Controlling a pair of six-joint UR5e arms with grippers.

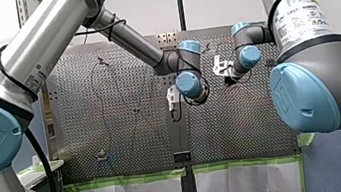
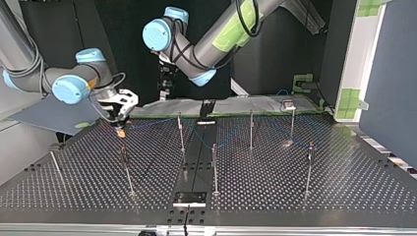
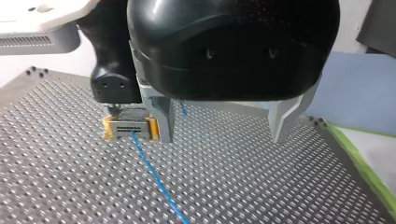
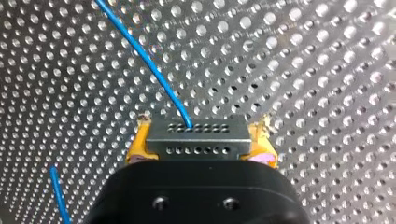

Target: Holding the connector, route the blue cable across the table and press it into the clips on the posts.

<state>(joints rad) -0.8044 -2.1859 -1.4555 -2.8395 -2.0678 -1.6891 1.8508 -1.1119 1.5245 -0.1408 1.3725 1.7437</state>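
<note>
The grey, many-holed connector (image 4: 198, 130) is pinched between the yellow pads (image 4: 135, 144) of my right gripper (image 4: 201, 144). The thin blue cable (image 4: 144, 56) leaves the connector's face and runs ahead over the perforated table (image 4: 327, 70). My left gripper (image 3: 222, 135) (metal fingers spread wide) hangs just beside it, pointing down

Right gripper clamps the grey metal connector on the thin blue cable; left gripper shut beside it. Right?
No: my right gripper clamps the grey metal connector on the thin blue cable, but the left wrist view shows my left gripper open beside it.
</note>
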